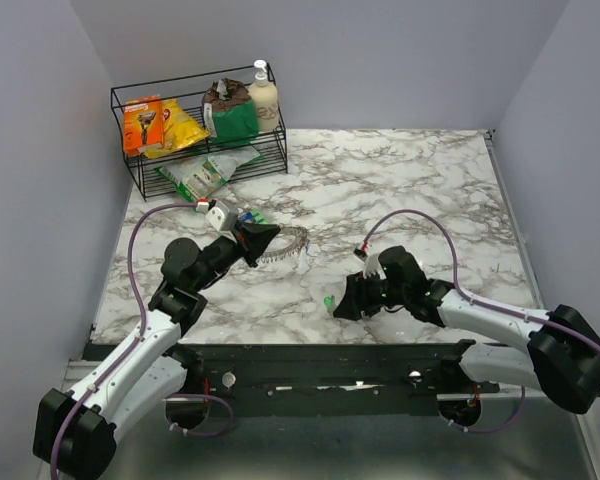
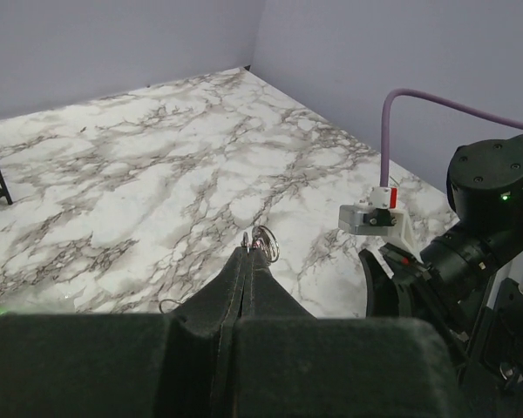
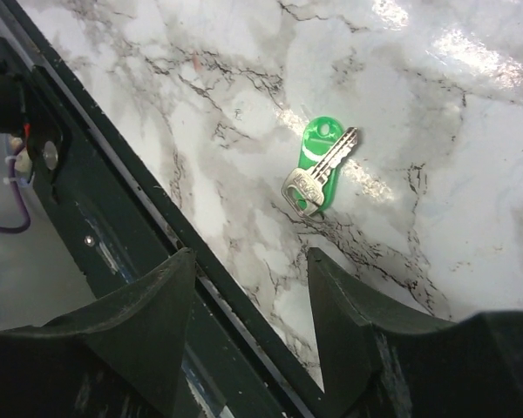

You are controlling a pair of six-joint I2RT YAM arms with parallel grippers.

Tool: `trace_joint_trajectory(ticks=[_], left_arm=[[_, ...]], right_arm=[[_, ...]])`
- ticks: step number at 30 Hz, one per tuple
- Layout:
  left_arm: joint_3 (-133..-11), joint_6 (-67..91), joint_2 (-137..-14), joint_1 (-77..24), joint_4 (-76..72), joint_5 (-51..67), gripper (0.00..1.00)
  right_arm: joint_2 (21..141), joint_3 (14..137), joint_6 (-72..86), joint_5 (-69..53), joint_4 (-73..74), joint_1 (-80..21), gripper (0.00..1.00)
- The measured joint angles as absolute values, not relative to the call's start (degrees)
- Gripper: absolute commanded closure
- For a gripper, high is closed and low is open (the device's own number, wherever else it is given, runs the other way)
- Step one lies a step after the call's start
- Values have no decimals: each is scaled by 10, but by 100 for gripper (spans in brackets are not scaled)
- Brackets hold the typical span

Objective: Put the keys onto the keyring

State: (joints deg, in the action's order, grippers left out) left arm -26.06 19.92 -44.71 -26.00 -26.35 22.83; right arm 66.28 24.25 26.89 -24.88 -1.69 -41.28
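A silver key on a green plastic tag (image 3: 318,170) lies flat on the marble near the table's front edge (image 1: 328,301). My right gripper (image 3: 251,254) hovers just short of it, open, with nothing between its fingers (image 1: 346,298). My left gripper (image 2: 248,252) is shut on the keyring (image 2: 266,240), a small metal ring sticking out past the fingertips. In the top view the left gripper (image 1: 272,240) holds the keyring's thin wire loop (image 1: 293,242) above the middle of the table. Small blue and green bits (image 1: 248,216) show behind the left wrist, too small to identify.
A black wire rack (image 1: 130,160) with packets and a pump bottle (image 1: 264,95) stands at the back left. A black rail (image 3: 113,165) runs along the table's near edge, right beside my right fingers. The right arm (image 2: 488,218) fills the right side of the left wrist view.
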Motion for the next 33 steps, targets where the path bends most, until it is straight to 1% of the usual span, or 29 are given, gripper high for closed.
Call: trace_joint_trajectory(ticks=[2,9,17,28,31,32,33], left_arm=[[-260,204,-446,-259,-264,231,100],[-260,219,-445,-258,-257,236,100],[-258,227,-445,-255,-248,237,100],[-258,248,-446,-255,-246,237,100],[-258,250,-446,-255,-245,237,100],[-258,250,-446,-255,-245,237,100],[-258,250,-446,-255,-245,237,100]], right_arm=[[674,247,261,-235,-18,-416,43],[713,274,237,-203,-29,-423,46],[752,279,219,-197,-44,-435,53],[795,279,223,-187,-57,-444,69],[796,279,224,-182,-60,-444,81],[796,279,225,-181,-61,-444,90],[796,279,224,-180,-61,-445,93]])
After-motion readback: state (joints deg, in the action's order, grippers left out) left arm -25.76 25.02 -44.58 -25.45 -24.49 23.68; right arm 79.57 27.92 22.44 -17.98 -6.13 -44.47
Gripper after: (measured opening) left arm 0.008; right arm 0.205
